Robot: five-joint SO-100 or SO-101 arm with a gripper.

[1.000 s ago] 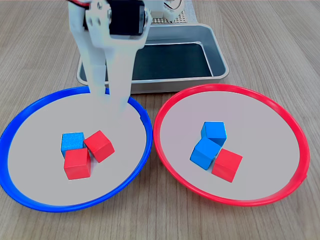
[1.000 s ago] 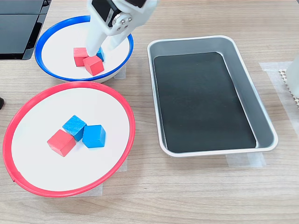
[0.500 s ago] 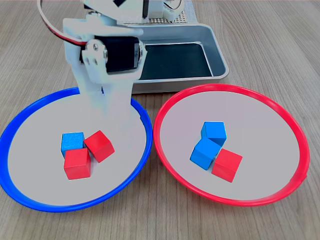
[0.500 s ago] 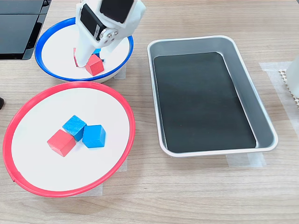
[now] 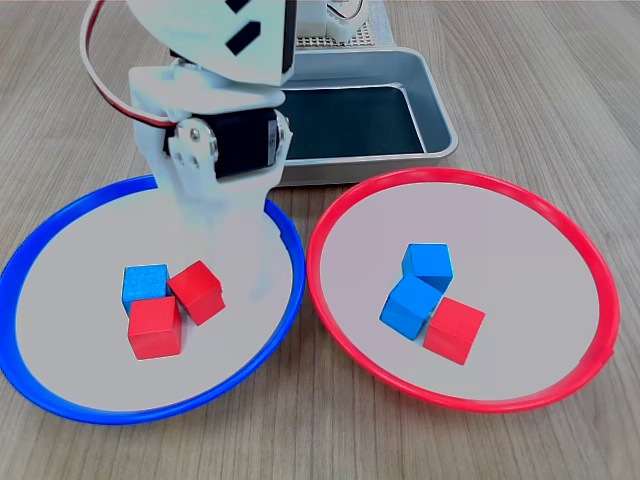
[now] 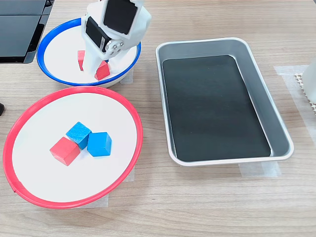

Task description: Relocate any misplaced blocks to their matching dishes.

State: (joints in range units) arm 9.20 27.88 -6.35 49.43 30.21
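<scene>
The gripper (image 5: 240, 270) hangs low inside the blue-rimmed dish (image 5: 60, 395), its white fingers (image 5: 262, 262) reaching down to the pale floor just right of the block cluster in the first exterior view. How far the jaws are spread I cannot tell (the motor housing and pale fingers blur into the dish floor), but a red block shows between them.

In the first exterior view, that dish holds one blue block (image 5: 144, 284) at the far left of the cluster, a red block (image 5: 198, 291) touching its right side and turned cornerwise, and a second red block (image 5: 154, 327) nearer the camera, touching both. The blocks are cubes, so no long axis shows.

The red-rimmed dish (image 5: 560, 385) sits to the right, holding a blue block (image 5: 428, 264), another blue one (image 5: 405, 306) touching it in front, and a red block (image 5: 453, 330) against their near right. The grey tray (image 5: 435, 110) lies beyond both dishes.
</scene>
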